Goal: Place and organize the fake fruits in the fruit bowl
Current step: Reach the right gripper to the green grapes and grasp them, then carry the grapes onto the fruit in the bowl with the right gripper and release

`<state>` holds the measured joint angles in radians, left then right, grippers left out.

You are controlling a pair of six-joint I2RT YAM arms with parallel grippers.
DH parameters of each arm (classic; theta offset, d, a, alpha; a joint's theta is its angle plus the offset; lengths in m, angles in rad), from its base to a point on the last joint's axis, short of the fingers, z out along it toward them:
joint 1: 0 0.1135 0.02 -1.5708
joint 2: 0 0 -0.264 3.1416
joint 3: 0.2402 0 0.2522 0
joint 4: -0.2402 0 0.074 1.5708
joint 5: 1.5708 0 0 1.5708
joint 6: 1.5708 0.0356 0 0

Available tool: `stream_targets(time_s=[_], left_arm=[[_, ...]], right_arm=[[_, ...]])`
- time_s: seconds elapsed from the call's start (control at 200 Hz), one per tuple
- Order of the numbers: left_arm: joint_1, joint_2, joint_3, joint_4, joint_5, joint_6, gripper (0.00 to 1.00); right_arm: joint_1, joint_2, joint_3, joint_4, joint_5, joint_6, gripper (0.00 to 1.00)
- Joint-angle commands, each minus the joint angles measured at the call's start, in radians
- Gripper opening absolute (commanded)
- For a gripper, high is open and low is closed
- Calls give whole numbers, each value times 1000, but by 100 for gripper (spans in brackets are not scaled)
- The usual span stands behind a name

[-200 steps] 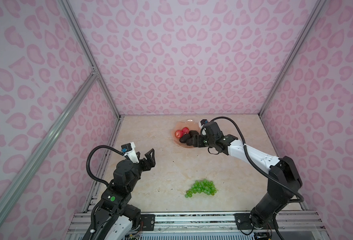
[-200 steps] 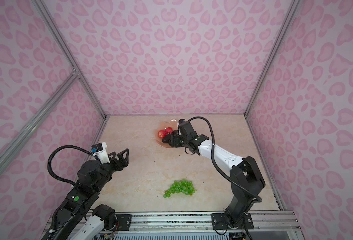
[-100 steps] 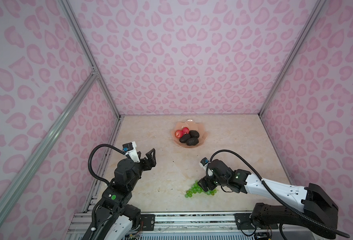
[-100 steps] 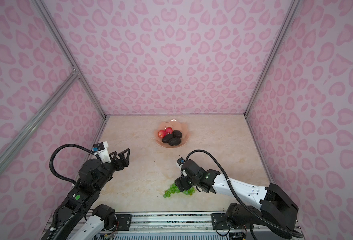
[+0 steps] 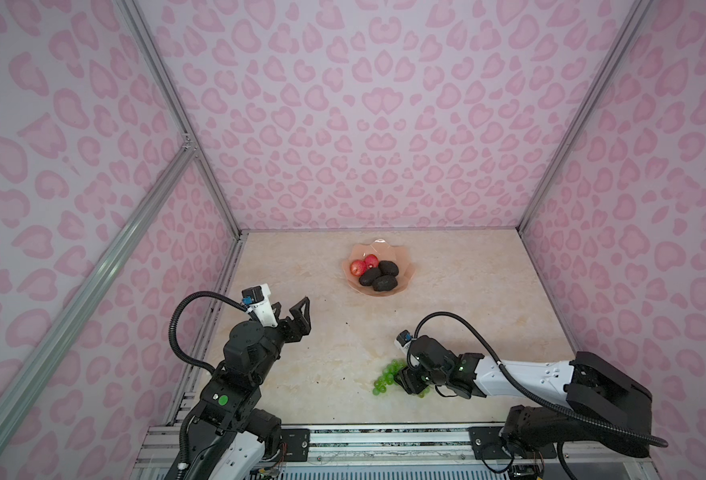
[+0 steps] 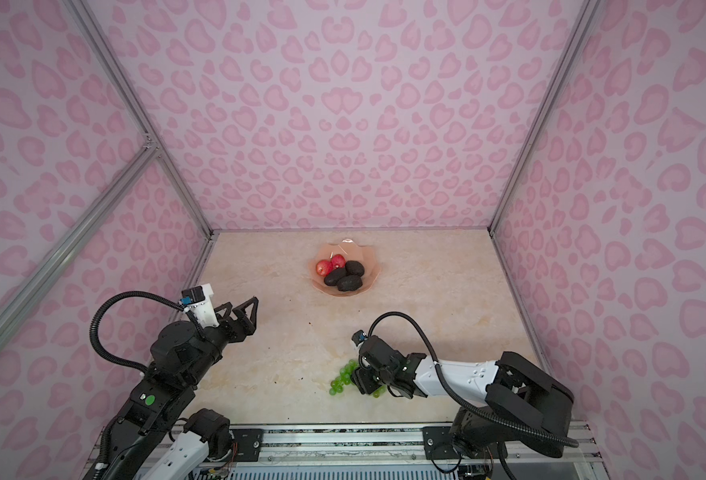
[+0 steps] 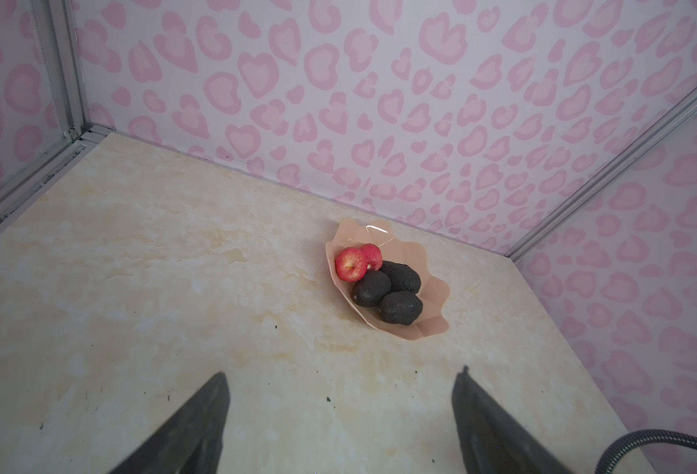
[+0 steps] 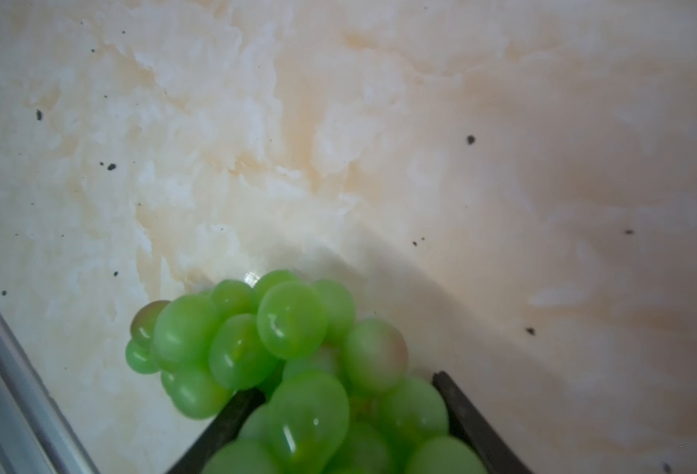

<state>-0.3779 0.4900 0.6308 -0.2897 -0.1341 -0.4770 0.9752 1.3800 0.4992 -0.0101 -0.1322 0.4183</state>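
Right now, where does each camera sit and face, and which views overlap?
Top views: high over the arm bases, looking down over the table to the back wall; both arms show.
Left wrist: on the raised left arm, facing the fruit bowl; the open left gripper frames it.
Right wrist: low over the table, facing down at the green grapes; right gripper fingers flank them.
Shared: top views and left wrist both show the bowl's fruit.

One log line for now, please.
right gripper: jaws flanking grapes on table, grip unclear | left gripper: open, empty | bowl: two red fruits, three avocados
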Motion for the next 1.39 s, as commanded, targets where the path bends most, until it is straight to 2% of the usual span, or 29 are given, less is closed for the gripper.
stream_targets(time_s=[0.0,0.09,0.16,0.36,0.545,0.75,0.995,1.12,1.175,1.26,1.32,1.39], left_arm=[[1,-2,16,14,-1,0,86],[2,1,22,14,-3,3,86],[2,5,24,14,-4,5,86],[2,16,26,23,-3,5,86],[1,28,26,32,-5,11,86],[2,49,26,38,-1,16,86],[2,71,24,43,-7,29,86],[2,71,23,42,-23,34,86],[2,70,22,39,-31,38,86],[2,66,20,37,-43,46,86],[2,65,17,35,-49,50,86],[2,69,16,32,-54,55,86]], right_arm=[[0,15,0,-23,26,18,41],[0,-3,16,-23,32,22,28],[-1,-34,35,-25,40,27,22],[-43,-116,169,-67,53,44,17],[-160,-100,357,-64,14,-24,16],[-334,86,589,9,-49,-111,17],[-471,494,914,10,-218,-170,19],[-498,649,1039,30,-238,-172,23],[-504,696,1079,15,-236,-174,28],[-509,751,1131,-32,-218,-182,39],[-509,774,1148,-63,-203,-191,51],[-512,784,1150,-76,-190,-199,60]])
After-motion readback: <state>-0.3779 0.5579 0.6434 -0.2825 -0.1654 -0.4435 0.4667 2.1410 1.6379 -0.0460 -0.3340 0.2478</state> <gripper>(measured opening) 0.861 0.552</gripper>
